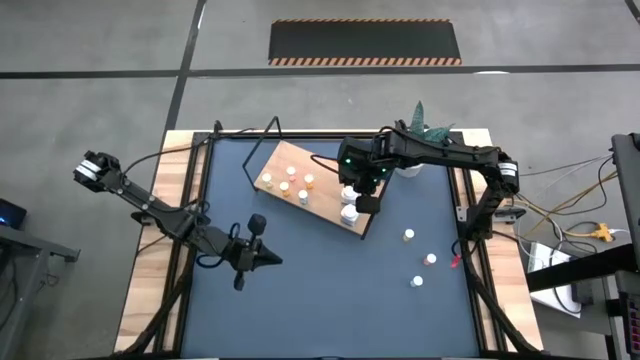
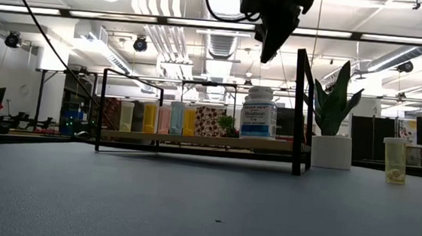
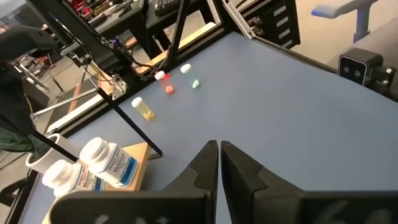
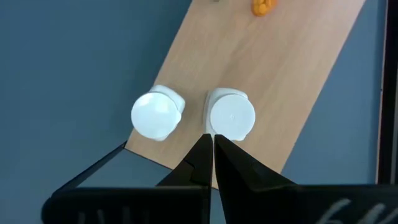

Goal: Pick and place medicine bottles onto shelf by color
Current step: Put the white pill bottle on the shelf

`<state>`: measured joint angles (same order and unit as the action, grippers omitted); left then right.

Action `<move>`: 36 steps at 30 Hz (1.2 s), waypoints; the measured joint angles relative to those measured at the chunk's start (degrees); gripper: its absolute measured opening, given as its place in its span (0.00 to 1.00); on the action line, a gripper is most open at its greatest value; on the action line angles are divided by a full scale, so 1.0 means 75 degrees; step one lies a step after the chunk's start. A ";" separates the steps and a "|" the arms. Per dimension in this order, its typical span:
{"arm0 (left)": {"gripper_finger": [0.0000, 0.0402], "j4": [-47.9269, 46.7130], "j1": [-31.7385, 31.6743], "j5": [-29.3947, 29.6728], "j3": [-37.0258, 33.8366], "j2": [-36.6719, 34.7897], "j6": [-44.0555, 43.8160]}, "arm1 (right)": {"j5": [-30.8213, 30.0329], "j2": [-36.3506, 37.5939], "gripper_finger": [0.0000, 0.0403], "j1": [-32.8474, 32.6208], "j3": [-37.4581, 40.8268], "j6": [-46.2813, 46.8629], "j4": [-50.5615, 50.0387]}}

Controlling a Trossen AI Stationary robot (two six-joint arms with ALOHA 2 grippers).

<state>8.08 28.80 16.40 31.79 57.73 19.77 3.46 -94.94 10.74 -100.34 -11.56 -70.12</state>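
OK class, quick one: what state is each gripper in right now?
Left gripper: shut, holding nothing, over the bare tabletop.
Right gripper: shut, holding nothing, above the two big white bottles on the shelf.

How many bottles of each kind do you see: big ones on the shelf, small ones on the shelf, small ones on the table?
Big bottles on shelf: 2
Small bottles on shelf: 5
Small table bottles on table: 3
Total: 10

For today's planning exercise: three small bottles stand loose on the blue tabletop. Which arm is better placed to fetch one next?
Probably the right. The loose bottles stand on the table's right side, below the right gripper at the shelf. The left gripper sits left of centre, farther away.
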 joint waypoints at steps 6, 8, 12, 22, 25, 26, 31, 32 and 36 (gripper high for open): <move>0.00 0.0054 0.0000 0.0006 0.0000 -0.0006 -0.0009 | 0.0000 -0.0006 0.02 0.0000 0.0074 -0.0134 0.0019; 0.00 0.0081 0.0000 0.0009 0.0000 -0.0006 -0.0012 | -0.0003 -0.0006 0.02 0.0003 0.0116 -0.0130 0.0027; 0.00 0.0073 0.0000 0.0014 0.0000 -0.0006 -0.0012 | -0.0013 -0.0006 0.02 0.0002 0.0238 -0.0128 0.0082; 0.00 0.0073 0.0000 0.0067 0.0000 -0.0006 0.0009 | -0.0065 -0.0015 0.02 0.0003 0.0569 -0.0229 0.1006; 0.00 0.0073 0.0000 0.0073 0.0000 -0.0006 0.0009 | -0.0067 -0.0015 0.02 0.0021 0.0569 -0.0346 0.1152; 0.00 0.0073 0.0000 0.0073 0.0000 -0.0006 0.0009 | -0.0065 -0.0015 0.02 0.0037 0.0569 -0.0344 0.1156; 0.00 0.0072 0.0000 0.0073 0.0000 -0.0006 0.0003 | -0.0058 -0.0015 0.02 0.0061 0.0729 -0.0384 0.1166; 0.00 0.0070 0.0000 0.0073 0.0000 -0.0006 0.0001 | -0.0047 -0.0015 0.02 0.0058 0.0791 -0.0384 0.1185; 0.00 0.0070 0.0000 0.0073 0.0003 -0.0006 -0.0003 | 0.0000 -0.0015 0.02 0.0055 0.1213 -0.0261 0.1467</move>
<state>8.60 28.80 16.95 31.81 57.69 19.75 3.46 -95.04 11.16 -91.25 -13.51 -59.12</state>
